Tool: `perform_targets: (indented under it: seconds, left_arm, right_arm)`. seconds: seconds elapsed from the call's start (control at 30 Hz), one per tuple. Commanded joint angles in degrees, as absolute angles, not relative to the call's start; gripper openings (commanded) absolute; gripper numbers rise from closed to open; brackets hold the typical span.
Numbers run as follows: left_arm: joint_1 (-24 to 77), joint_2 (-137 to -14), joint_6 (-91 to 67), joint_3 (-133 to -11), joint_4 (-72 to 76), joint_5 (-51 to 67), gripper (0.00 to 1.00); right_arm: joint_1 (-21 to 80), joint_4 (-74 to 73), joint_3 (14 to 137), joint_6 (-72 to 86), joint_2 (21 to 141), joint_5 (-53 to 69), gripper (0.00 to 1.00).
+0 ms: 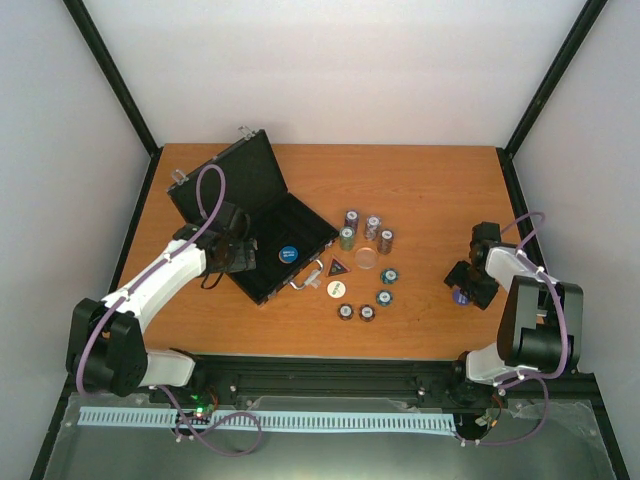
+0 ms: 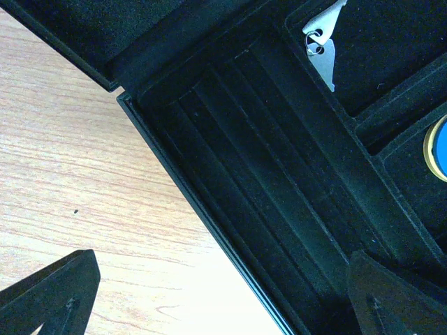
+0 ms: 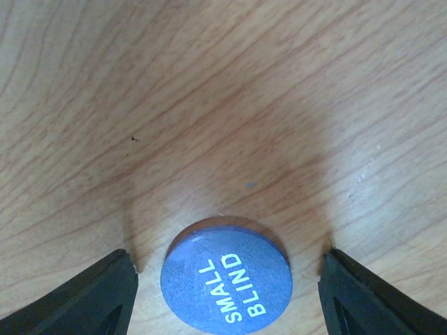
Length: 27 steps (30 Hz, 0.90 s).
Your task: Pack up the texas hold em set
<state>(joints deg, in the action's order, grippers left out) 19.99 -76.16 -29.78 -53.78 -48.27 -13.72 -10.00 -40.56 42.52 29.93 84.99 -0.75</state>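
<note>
Case (image 1: 250,175) lies open near eight chip stacks (image 1: 347,237) and one triangular token (image 1: 338,266).

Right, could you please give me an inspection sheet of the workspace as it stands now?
Surface: wooden table, bare wood, no spills seen.
Job's things: black case open with its lid up and a blue disc inside. The chip stacks, white disc, clear disc and triangular token lie loose to its right. The Small Blind disc lies flat further right.
Clutter: nothing seen.
Grippers: left gripper open, over the case's empty chip grooves. Right gripper open, straddling the Small Blind disc, with gaps on both sides.
Cables: purple cables loop along both arms.
Surroundings: white walls, black frame posts.
</note>
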Motion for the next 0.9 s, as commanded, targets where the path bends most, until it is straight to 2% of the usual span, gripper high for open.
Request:
perform_targets:
  seconds: [0.0, 0.33, 0.47, 0.6, 0.67, 0.77, 0.87]
  left_arm:
    - [19.76, -76.03, -29.44, -54.77, -47.47, -14.28, 1.0]
    - [19.78, -75.77, -29.44, -54.56, -47.24, -14.55, 1.0]
    - [19.77, -75.85, -29.42, -54.58, -47.02, -14.46, 1.0]
    - [19.78, -75.78, -29.18, -54.55, -47.02, -14.59, 1.0]
    - [19.78, -75.76, -29.11, -54.57, -47.11, -14.52, 1.0]
    - [19.78, -75.76, -29.03, -54.52, -47.11, -14.66, 1.0]
    - [19.78, -75.73, -28.76, -54.58, -47.22, -14.74, 1.0]
  right_arm:
    - [-10.54, -42.98, 38.73, 30.65, 86.98, 4.54, 0.73]
    - [-10.55, -48.22, 41.17, 29.83, 86.49, 4.61, 0.76]
    - [-10.55, -47.81, 40.55, 30.62, 87.01, 4.51, 0.74]
    - [-10.5, -46.89, 40.55, 31.0, 87.29, 4.07, 0.61]
    - [-10.5, -46.48, 40.68, 30.85, 87.91, 3.69, 0.6]
    - [-10.5, -45.73, 40.88, 30.55, 88.75, 3.15, 0.49]
    - [-10.48, -45.07, 40.78, 30.22, 89.03, 3.02, 0.46]
